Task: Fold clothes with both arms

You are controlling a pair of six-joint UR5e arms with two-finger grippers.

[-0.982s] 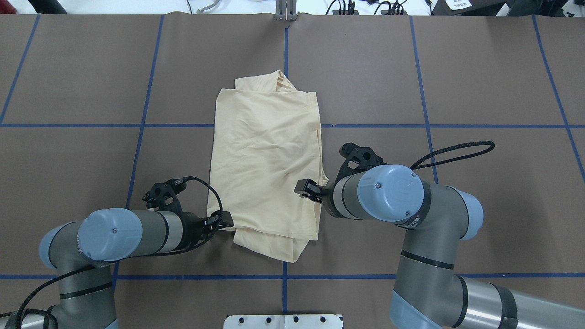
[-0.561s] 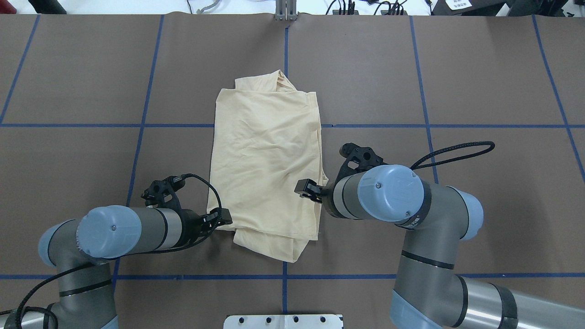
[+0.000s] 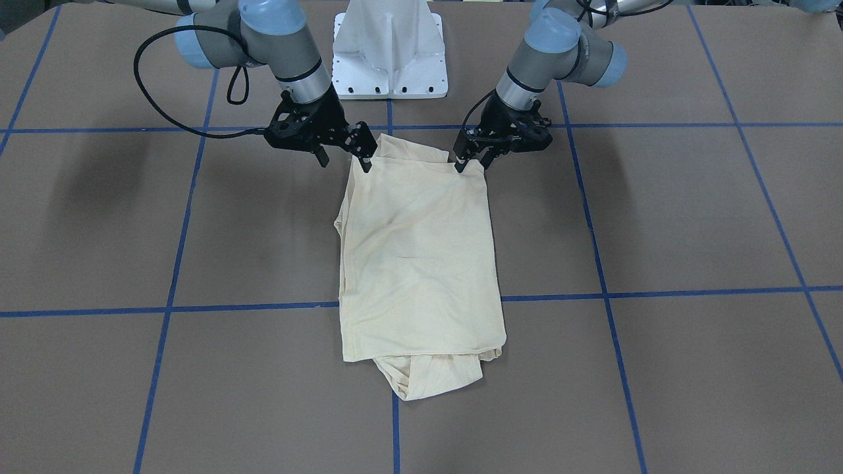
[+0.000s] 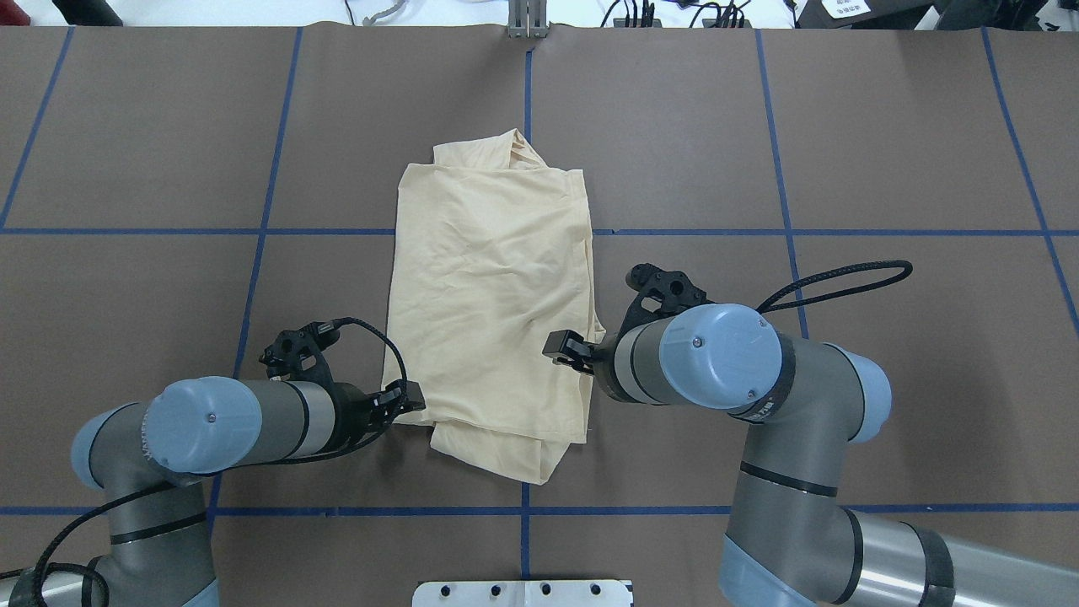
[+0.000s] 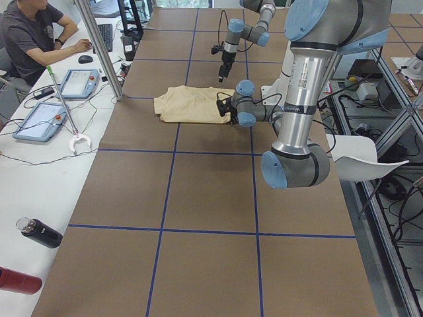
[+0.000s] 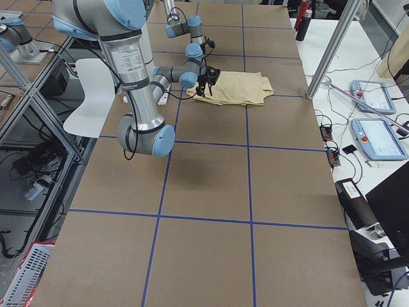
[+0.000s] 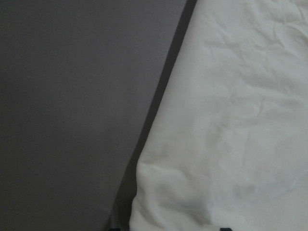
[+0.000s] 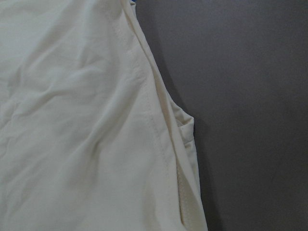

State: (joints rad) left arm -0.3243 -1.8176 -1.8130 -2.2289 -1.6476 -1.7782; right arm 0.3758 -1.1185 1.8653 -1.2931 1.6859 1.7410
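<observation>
The pale cream shirt [image 4: 489,287] lies folded into a tall rectangle at the table's middle, with a bunched layer sticking out at its far end [image 3: 428,378]. No print shows. My left gripper [image 4: 413,398] sits low at the shirt's near left corner, open; in the front-facing view it [image 3: 472,163] straddles that corner. The left wrist view shows the shirt's edge [image 7: 231,120] running between two dark fingertips at the bottom. My right gripper [image 4: 558,347] hovers over the near right edge, open, one finger on the cloth [image 3: 365,164], the other off it.
Brown table covering with a blue tape grid [image 4: 523,511]. The white pedestal base [image 3: 390,52] stands just behind the shirt's near end. A person sits at a side desk [image 5: 33,33] with pendants; bottles [image 5: 39,232] lie along that edge.
My left gripper has crept slightly away from the robot and to the left along the shirt's near left corner. The right arm and the shirt have not moved.
</observation>
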